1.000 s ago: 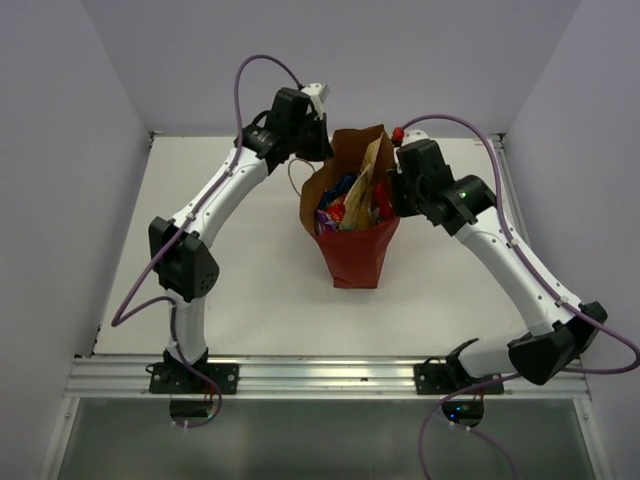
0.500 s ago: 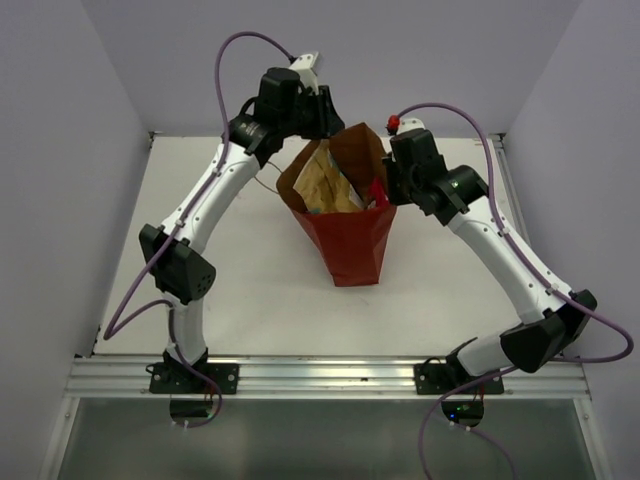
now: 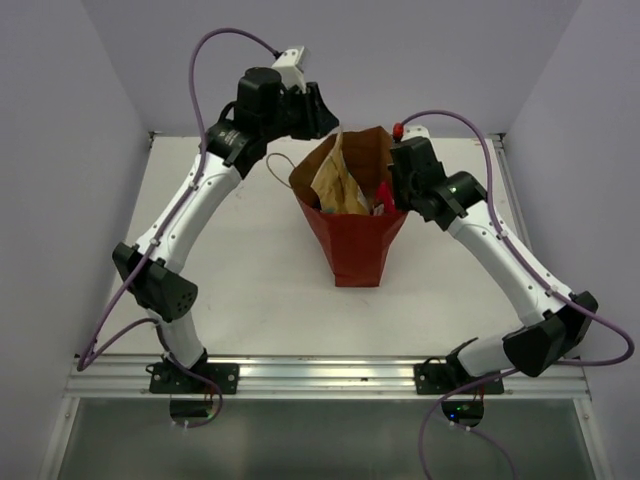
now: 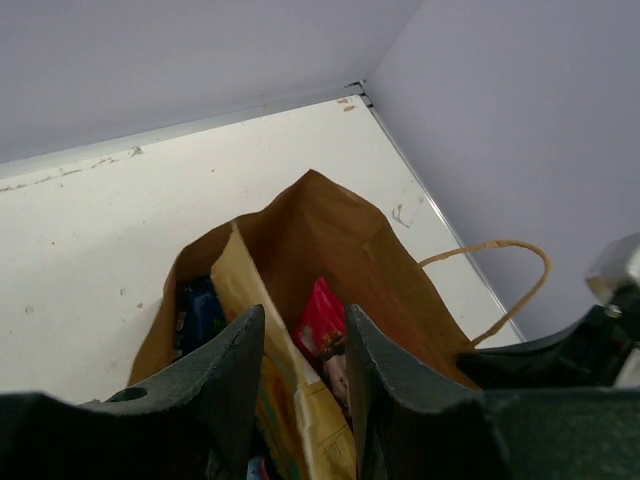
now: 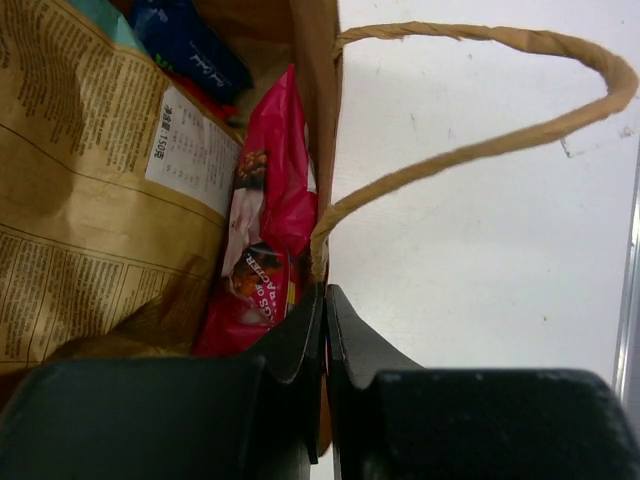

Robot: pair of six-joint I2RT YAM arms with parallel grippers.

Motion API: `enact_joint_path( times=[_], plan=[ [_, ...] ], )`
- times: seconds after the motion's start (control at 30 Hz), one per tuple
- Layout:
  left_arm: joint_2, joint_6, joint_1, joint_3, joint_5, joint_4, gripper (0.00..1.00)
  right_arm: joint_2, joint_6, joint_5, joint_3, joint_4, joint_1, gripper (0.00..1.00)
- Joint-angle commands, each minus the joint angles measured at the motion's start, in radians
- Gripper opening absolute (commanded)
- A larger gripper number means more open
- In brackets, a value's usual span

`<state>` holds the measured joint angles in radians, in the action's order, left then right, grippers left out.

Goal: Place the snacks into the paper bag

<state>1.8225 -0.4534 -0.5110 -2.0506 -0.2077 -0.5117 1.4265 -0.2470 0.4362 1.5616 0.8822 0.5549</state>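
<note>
The paper bag (image 3: 350,245) stands upright mid-table, red-brown outside, brown inside. The large tan kraft pouch (image 3: 335,180) stands in it, with a red-pink packet (image 3: 382,197) beside it. My left gripper (image 3: 322,112) hovers open above the bag's far-left rim; in its wrist view the gripper (image 4: 303,320) looks down on the pouch (image 4: 240,275), a red-pink packet (image 4: 322,318) and a blue packet (image 4: 200,312). My right gripper (image 3: 398,195) is shut on the bag's right rim; its wrist view shows the gripper (image 5: 325,292) pinching the bag wall (image 5: 315,90) below the string handle (image 5: 480,150), next to the pouch (image 5: 90,200), the red-pink packet (image 5: 265,240) and the blue packet (image 5: 190,45).
The white table (image 3: 230,280) is walled by lilac panels on three sides. A metal rail (image 3: 330,375) runs along the near edge. The bag's left string handle (image 3: 278,165) hangs outward below the left wrist.
My left gripper has risen off the tan pouch, which has sunk into the bag. The bag has swayed left and come back upright. The right gripper keeps its pinch.
</note>
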Motion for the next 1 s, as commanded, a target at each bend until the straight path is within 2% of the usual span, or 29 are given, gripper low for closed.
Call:
enact_joint_path(
  times=[0.0, 0.1, 0.17, 0.2, 0.27, 0.4, 0.53, 0.6, 0.67, 0.7, 0.77, 0.8, 0.9, 0.97],
  plan=[
    [-0.11, 0.008, 0.003, 0.02, 0.011, 0.047, 0.42, -0.032, -0.028, 0.041, -0.046, -0.009, -0.009, 0.06],
    [-0.211, 0.045, 0.002, 0.119, 0.184, -0.014, 0.41, -0.043, -0.035, 0.035, -0.075, -0.023, -0.01, 0.06],
    [-0.25, 0.058, 0.005, 0.258, 0.267, -0.005, 0.43, -0.047, -0.035, 0.035, -0.083, -0.029, -0.012, 0.06],
    [-0.271, 0.055, 0.006, 0.3, 0.281, -0.002, 0.51, -0.047, -0.035, 0.036, -0.084, -0.029, -0.013, 0.06],
    [-0.29, 0.038, 0.019, 0.424, 0.274, 0.028, 0.56, -0.041, -0.034, 0.033, -0.086, -0.029, -0.018, 0.06],
    [-0.362, 0.007, 0.032, 0.63, 0.234, 0.172, 0.59, -0.044, -0.032, 0.036, -0.097, -0.029, -0.021, 0.05],
    [-0.408, -0.005, 0.032, 0.665, 0.231, 0.226, 0.6, -0.057, -0.018, 0.055, -0.086, -0.037, -0.026, 0.08],
    [-0.413, 0.001, 0.032, 0.646, 0.229, 0.219, 0.61, -0.064, -0.014, 0.061, -0.077, -0.043, -0.029, 0.14],
    [-0.414, 0.009, 0.032, 0.636, 0.232, 0.211, 0.61, -0.077, -0.011, 0.059, -0.071, -0.051, -0.033, 0.17],
    [-0.417, 0.012, 0.034, 0.632, 0.235, 0.207, 0.62, -0.078, -0.011, 0.061, -0.061, -0.052, -0.033, 0.23],
    [-0.417, 0.016, 0.032, 0.632, 0.237, 0.203, 0.64, -0.078, -0.009, 0.061, -0.049, -0.049, -0.038, 0.27],
    [-0.423, 0.016, 0.032, 0.636, 0.238, 0.205, 0.64, -0.075, -0.009, 0.059, -0.04, -0.048, -0.038, 0.4],
    [-0.434, 0.019, 0.032, 0.645, 0.24, 0.21, 0.64, -0.075, -0.008, 0.05, -0.028, -0.042, -0.038, 0.64],
    [-0.437, 0.021, 0.032, 0.645, 0.24, 0.211, 0.65, -0.081, -0.008, 0.047, -0.032, -0.057, -0.038, 0.65]
  ],
)
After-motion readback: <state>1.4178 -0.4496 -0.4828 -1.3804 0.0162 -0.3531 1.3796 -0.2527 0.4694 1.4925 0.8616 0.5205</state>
